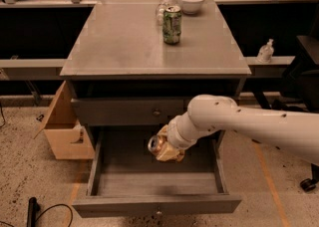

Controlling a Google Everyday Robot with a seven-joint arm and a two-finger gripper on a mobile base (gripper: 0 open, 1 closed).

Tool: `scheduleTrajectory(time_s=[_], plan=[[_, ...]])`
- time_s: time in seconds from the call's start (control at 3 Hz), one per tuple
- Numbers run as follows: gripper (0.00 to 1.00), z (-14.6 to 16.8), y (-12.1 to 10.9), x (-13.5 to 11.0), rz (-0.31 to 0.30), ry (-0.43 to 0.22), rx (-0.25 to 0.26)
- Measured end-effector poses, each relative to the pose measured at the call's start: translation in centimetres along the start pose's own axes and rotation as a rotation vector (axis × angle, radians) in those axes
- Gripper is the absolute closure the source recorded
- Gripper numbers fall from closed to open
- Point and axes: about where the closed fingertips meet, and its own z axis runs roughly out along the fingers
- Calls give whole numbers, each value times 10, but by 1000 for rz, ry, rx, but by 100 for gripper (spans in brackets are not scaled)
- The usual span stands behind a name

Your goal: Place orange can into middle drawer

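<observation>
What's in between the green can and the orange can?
In the camera view: bare cabinet top, then the shut upper drawer. The gripper holds the orange can over the open middle drawer.

Claw point(167, 150) holds orange can point(155, 144), seemingly over drawer point(154, 204).

gripper point(168, 147) clasping orange can point(155, 144) hangs over rear of pulled-out middle drawer point(154, 204), just below upper drawer point(124, 112); second can point(172, 24) on cabinet top point(114, 42), bowl point(191, 1) behind it, box point(62, 134) on floor left of cabinet.
</observation>
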Motion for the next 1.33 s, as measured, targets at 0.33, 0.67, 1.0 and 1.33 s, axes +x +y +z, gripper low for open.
scheduleTrajectory(time_s=[0.33, 0.67, 1.0, 1.33], plan=[[100, 50, -9, 41, -2, 33, 21], [100, 93, -11, 64, -8, 65, -8], [83, 126, -2, 81, 23, 89, -67], [59, 148, 10, 90, 41, 102, -118]])
